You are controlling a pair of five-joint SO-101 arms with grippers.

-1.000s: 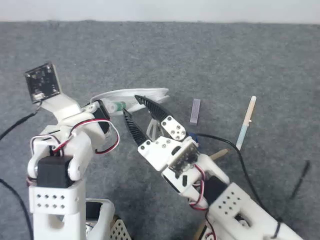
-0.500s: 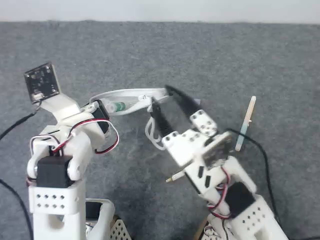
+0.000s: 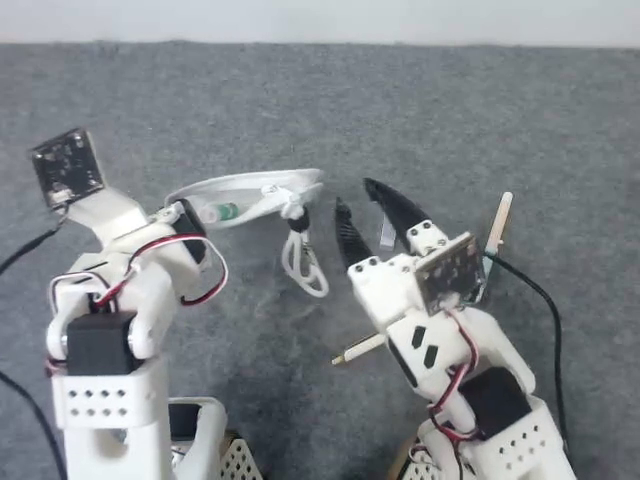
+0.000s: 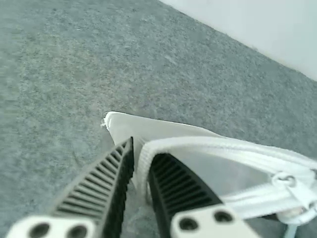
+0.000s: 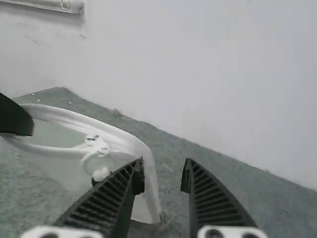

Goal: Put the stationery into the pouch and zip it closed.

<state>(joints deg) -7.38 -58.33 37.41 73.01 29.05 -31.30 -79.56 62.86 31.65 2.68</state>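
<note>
The pouch (image 3: 250, 192) hangs left of centre above the grey felt table (image 3: 300, 100). It is soft, milky and see-through, and its mouth gapes in a long lens shape. A green-tipped item (image 3: 224, 212) shows through its skin. A white cord loop (image 3: 305, 265) dangles from the zipper end above the felt.

The left gripper (image 4: 141, 154) has its ribbed black fingers pinched on the pouch's thick rim at the left end. The right gripper (image 3: 356, 197) hovers just right of the pouch. Its curved black fingers are spread apart with nothing between them.

A small lilac block (image 3: 386, 232) lies by those fingers. A slim white-and-green pen (image 3: 495, 240) lies farther right, and a pale stick (image 3: 362, 349) lies nearer the arm's base.
</note>
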